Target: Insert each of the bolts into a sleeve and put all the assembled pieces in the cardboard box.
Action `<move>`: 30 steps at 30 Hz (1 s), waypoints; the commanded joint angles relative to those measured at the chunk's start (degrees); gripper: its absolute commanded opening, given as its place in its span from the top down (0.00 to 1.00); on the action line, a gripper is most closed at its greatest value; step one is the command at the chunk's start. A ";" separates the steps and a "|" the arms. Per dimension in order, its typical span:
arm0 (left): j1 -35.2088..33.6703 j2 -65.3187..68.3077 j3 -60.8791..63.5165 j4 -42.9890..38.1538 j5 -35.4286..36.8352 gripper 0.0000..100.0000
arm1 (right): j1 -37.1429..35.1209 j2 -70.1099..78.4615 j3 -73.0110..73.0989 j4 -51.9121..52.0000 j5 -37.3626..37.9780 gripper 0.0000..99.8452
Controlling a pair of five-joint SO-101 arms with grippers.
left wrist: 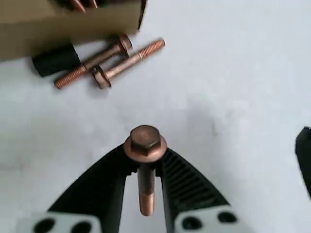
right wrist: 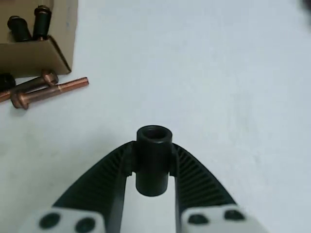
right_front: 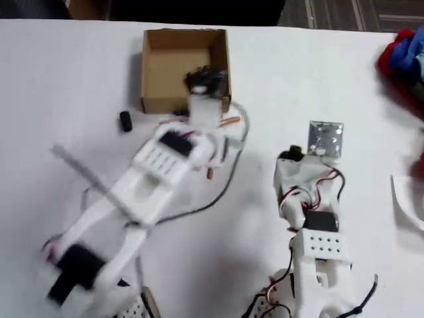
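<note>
Left hand point(left wrist: 146, 158) clenched on a bolt point(left wrist: 145, 143), right hand point(right wrist: 153, 150) on a sleeve point(right wrist: 153, 162), unjoined; two assembled pieces point(right wrist: 29, 24) in box point(right_front: 151, 103) at counter's point(right_front: 318, 66) 11 o'clock, two bolts point(left wrist: 109, 60) at its 5 o'clock left.

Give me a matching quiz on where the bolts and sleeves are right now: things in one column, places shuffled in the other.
Things
1. single bolt
2. empty sleeve
3. pair of loose bolts
4. assembled pieces

Places
A. inside the cardboard box
B. clamped in the left gripper
C. lying on the table beside the box
D. clamped in the right gripper

Pairs: 1-B, 2-D, 3-C, 4-A
</note>
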 commanded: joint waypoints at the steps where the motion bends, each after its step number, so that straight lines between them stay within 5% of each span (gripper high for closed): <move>1: -2.37 -17.23 18.15 -25.23 0.00 0.98 | -4.26 -1.71 5.19 -11.47 0.00 0.98; 7: -3.25 -23.82 22.64 -30.33 0.00 0.97 | -9.19 -0.22 8.97 -39.34 5.01 0.98; 17: -4.13 -24.18 8.66 -30.95 0.00 0.97 | -12.70 23.60 -3.34 -48.13 8.44 0.98; 30: -3.96 -23.82 7.08 -31.38 0.09 0.97 | -14.11 15.96 8.62 -64.66 8.44 0.98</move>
